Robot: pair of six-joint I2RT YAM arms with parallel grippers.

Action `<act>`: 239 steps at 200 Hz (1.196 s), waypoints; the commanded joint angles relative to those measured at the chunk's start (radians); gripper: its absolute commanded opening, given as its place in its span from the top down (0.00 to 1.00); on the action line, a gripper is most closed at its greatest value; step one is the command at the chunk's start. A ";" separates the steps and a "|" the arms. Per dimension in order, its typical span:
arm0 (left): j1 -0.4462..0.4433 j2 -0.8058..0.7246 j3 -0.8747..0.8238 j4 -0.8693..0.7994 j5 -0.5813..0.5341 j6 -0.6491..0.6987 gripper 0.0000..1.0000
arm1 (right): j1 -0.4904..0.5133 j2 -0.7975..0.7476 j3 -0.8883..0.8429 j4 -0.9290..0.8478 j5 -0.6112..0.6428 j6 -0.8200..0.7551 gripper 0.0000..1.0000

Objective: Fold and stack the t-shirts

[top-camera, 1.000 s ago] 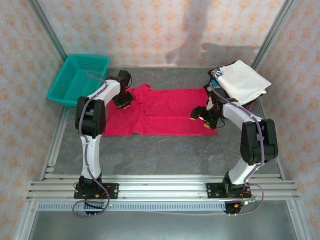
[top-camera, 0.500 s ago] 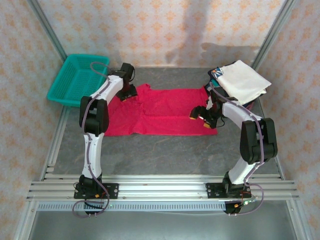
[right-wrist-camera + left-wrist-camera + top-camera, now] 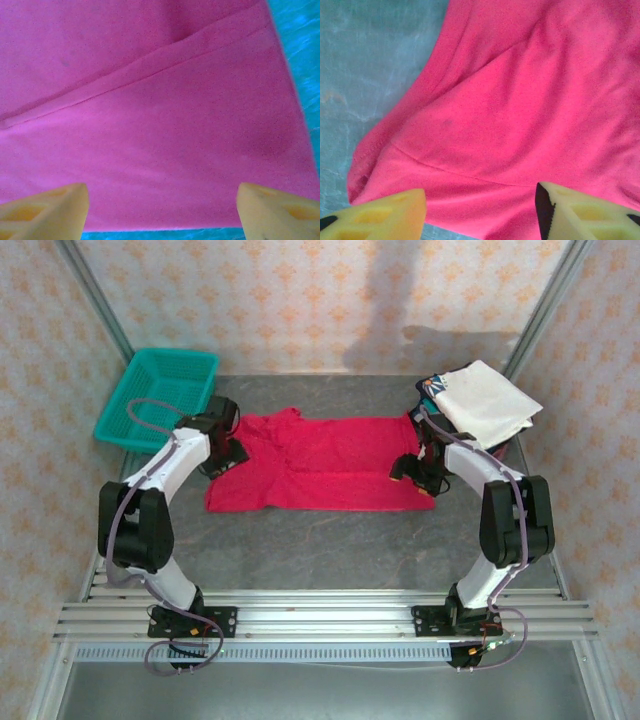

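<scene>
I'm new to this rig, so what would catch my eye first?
A red t-shirt lies spread out in the centre, with the left pincer and right pincer open over its ends. A white t-shirt tops a pile at far right; a teal basket sits far left.

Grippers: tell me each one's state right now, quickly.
Left gripper: open, fingers apart over the red t-shirt, holding nothing.
Right gripper: open over the same shirt, holding nothing.
</scene>
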 commanded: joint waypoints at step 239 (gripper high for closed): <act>0.025 -0.383 -0.630 -0.159 0.000 -0.143 0.54 | 0.089 -0.112 -0.261 -0.334 0.217 0.120 0.63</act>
